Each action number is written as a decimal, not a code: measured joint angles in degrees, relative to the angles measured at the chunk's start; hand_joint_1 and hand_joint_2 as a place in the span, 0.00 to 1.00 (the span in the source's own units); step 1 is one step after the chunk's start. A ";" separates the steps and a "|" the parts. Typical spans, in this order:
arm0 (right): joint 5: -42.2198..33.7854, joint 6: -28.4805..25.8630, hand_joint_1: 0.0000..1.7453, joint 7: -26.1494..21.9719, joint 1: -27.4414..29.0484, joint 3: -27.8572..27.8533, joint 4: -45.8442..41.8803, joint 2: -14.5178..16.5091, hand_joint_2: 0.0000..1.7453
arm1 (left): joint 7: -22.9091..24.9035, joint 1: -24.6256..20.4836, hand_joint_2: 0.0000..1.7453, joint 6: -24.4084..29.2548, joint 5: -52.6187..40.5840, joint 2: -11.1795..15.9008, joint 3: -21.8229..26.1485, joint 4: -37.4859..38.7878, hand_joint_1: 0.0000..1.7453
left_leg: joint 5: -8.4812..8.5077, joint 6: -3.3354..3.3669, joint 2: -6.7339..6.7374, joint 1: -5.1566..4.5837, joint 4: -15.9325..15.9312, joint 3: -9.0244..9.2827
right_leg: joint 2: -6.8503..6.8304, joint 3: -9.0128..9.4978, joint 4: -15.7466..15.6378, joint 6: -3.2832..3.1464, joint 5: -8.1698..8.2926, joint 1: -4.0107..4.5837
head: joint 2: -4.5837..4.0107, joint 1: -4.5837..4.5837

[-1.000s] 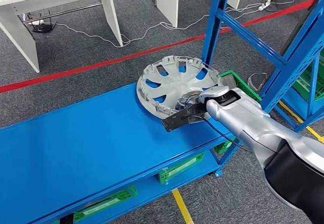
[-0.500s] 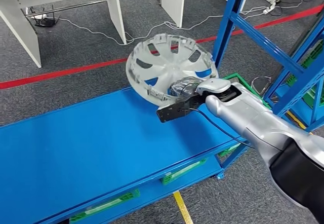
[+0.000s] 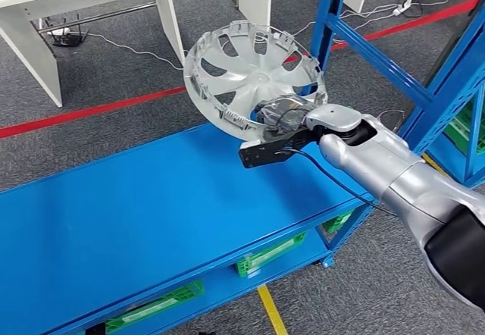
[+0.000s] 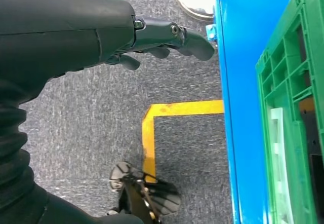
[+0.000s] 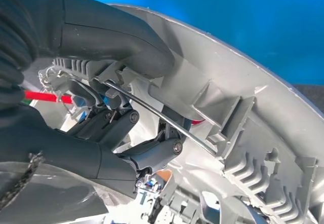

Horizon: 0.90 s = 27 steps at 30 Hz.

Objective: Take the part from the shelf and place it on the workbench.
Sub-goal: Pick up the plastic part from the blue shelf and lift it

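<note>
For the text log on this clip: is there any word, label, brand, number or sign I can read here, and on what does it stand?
No readable text in any view.
Wheel cover, held by the right robot hand: moulded ribs and clips, no legible marking.
Blue shelf: plain.
Green crates: no label legible.
Floor tape lines: plain colour, no lettering.

Blue shelf [image 3: 143,214]: flat top board, lower tier beneath holding green crates [image 3: 269,253]. Shelf stands on grey carpet floor [image 3: 114,70] marked with red tape line [image 3: 86,111] and yellow tape [image 3: 271,308]; white cables [image 3: 143,49] trail across carpet.
</note>
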 joint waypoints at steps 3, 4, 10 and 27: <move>0.10 -0.11 1.00 0.08 -0.03 -0.59 -0.76 -0.39 1.00 | -0.03 -0.08 1.00 0.02 -0.01 0.00 0.20 0.00 0.00 | 2.76 0.52 -0.04 -0.24 -8.50 3.69 | 0.13 -0.18 0.16 0.51 -0.12 0.28 | 0.00 0.03; 0.16 -0.17 1.00 0.12 -0.03 -0.69 -0.89 -0.53 1.00 | -0.05 -0.10 1.00 0.03 -0.01 -0.01 0.23 0.00 0.00 | 2.44 0.65 -0.04 -0.33 -8.91 3.86 | 0.15 -0.33 0.15 0.76 -0.07 0.33 | 0.00 0.05; 0.87 -3.05 1.00 1.31 0.17 -2.48 -3.41 -2.74 1.00 | 0.08 -0.17 1.00 0.32 0.34 -0.08 0.46 0.00 0.00 | 2.65 2.18 0.11 0.03 -9.81 4.22 | 0.11 -5.14 9.60 2.46 -5.30 0.16 | 0.00 0.31; -2.30 -15.11 1.00 -8.82 11.43 -18.81 -20.12 -4.01 1.00 | 2.69 -0.55 1.00 3.81 -0.06 -0.33 1.13 0.00 0.00 | -6.54 -0.27 0.11 -0.22 5.18 -0.80 | -0.09 -1.14 0.01 0.00 0.94 -0.06 | 0.00 0.21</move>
